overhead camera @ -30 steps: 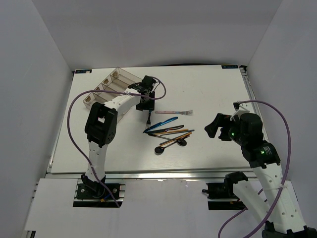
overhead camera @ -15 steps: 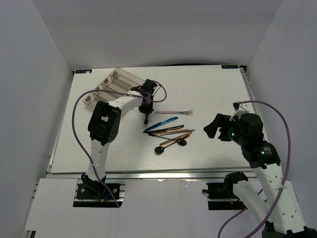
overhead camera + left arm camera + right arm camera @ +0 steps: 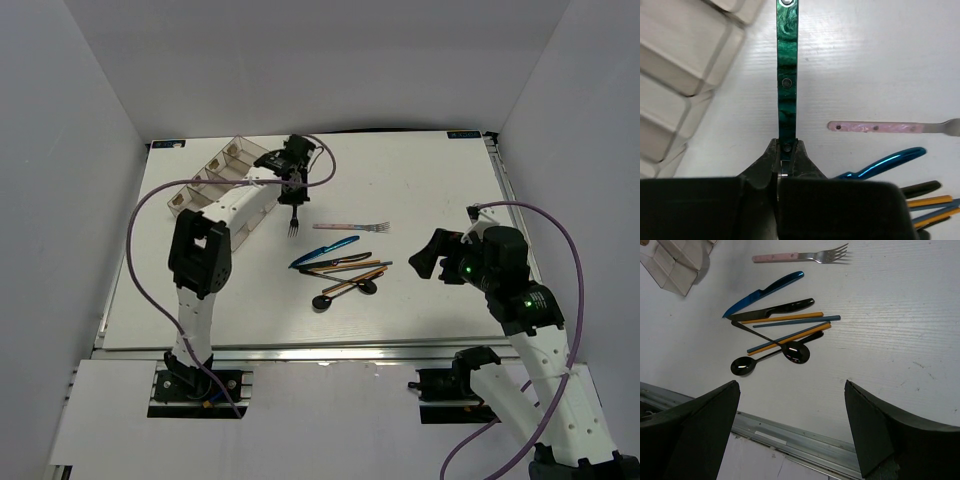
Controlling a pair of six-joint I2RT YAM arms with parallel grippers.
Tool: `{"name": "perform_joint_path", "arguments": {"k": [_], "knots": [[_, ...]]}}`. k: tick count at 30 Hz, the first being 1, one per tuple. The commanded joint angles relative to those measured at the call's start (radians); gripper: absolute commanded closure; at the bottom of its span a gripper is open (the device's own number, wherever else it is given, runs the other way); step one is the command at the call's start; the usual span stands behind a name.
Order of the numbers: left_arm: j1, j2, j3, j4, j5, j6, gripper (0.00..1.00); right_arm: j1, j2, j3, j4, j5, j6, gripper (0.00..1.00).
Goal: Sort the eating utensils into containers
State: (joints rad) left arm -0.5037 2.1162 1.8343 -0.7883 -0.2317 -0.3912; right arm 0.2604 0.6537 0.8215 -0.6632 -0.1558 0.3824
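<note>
My left gripper [image 3: 292,182] [image 3: 785,149] is shut on the green marbled handle of a fork [image 3: 787,75] [image 3: 293,220], just right of the clear compartmented containers [image 3: 215,170] [image 3: 685,65]. The fork's tines point toward the near side. On the table lie a pink-handled fork [image 3: 350,227] [image 3: 795,256], a blue knife [image 3: 325,250] [image 3: 765,292], chopsticks [image 3: 350,268] [image 3: 790,317] and two black spoons [image 3: 322,301] [image 3: 742,366]. My right gripper [image 3: 432,258] [image 3: 790,385] hangs open to the right of the pile, with nothing between its fingers.
The utensil pile sits mid-table between the two arms. A metal rail [image 3: 790,435] runs along the table's near edge. White walls close in the left, right and far sides. The left arm's purple cable [image 3: 150,210] loops over the table's left part.
My left gripper has closed on the green fork and carried it toward the far side, closer to the containers. The right arm has not moved.
</note>
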Motion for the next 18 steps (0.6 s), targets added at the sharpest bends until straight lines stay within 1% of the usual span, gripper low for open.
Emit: {"name": "perform_joint_path", "arguments": {"k": [1, 2, 3, 4, 5, 6, 7, 8, 10, 13, 15, 16, 18], "knots": [[0.062, -0.186, 0.033, -0.049, -0.147, -0.084, 1.00, 0.003, 0.003, 0.030, 0.040, -0.028, -0.004, 0.10], [0.088, -0.205, 0.014, -0.058, -0.167, -0.154, 1.00, 0.002, 0.003, 0.030, 0.042, -0.031, -0.004, 0.11], [0.123, -0.252, -0.013, -0.052, -0.176, -0.188, 1.00, 0.003, 0.003, 0.030, 0.042, -0.033, -0.005, 0.10], [0.201, -0.280, -0.051, -0.034, -0.161, -0.216, 1.00, 0.003, 0.004, 0.028, 0.043, -0.034, -0.004, 0.11], [0.241, -0.306, -0.134, 0.003, -0.144, -0.282, 1.00, 0.003, 0.001, 0.027, 0.047, -0.036, -0.004, 0.11], [0.282, -0.332, -0.173, 0.023, -0.109, -0.310, 1.00, 0.003, -0.002, 0.025, 0.050, -0.036, -0.007, 0.11], [0.348, -0.376, -0.208, 0.043, -0.097, -0.349, 1.00, 0.002, -0.002, 0.025, 0.051, -0.031, -0.007, 0.11], [0.375, -0.392, -0.261, 0.072, -0.090, -0.365, 1.00, 0.003, -0.003, 0.025, 0.051, -0.028, -0.008, 0.11], [0.442, -0.415, -0.300, 0.098, -0.063, -0.389, 1.00, 0.003, -0.006, 0.024, 0.057, -0.030, -0.008, 0.11], [0.494, -0.386, -0.328, 0.112, -0.037, -0.425, 1.00, 0.002, -0.005, 0.015, 0.076, -0.057, -0.002, 0.11], [0.501, -0.371, -0.348, 0.109, -0.034, -0.459, 1.00, 0.002, 0.000, 0.011, 0.082, -0.060, 0.000, 0.11], [0.545, -0.366, -0.362, 0.115, -0.021, -0.472, 1.00, 0.002, 0.001, 0.013, 0.085, -0.060, -0.002, 0.11], [0.556, -0.363, -0.403, 0.181, 0.014, -0.491, 1.00, 0.002, 0.004, 0.016, 0.083, -0.062, -0.004, 0.11]]}}
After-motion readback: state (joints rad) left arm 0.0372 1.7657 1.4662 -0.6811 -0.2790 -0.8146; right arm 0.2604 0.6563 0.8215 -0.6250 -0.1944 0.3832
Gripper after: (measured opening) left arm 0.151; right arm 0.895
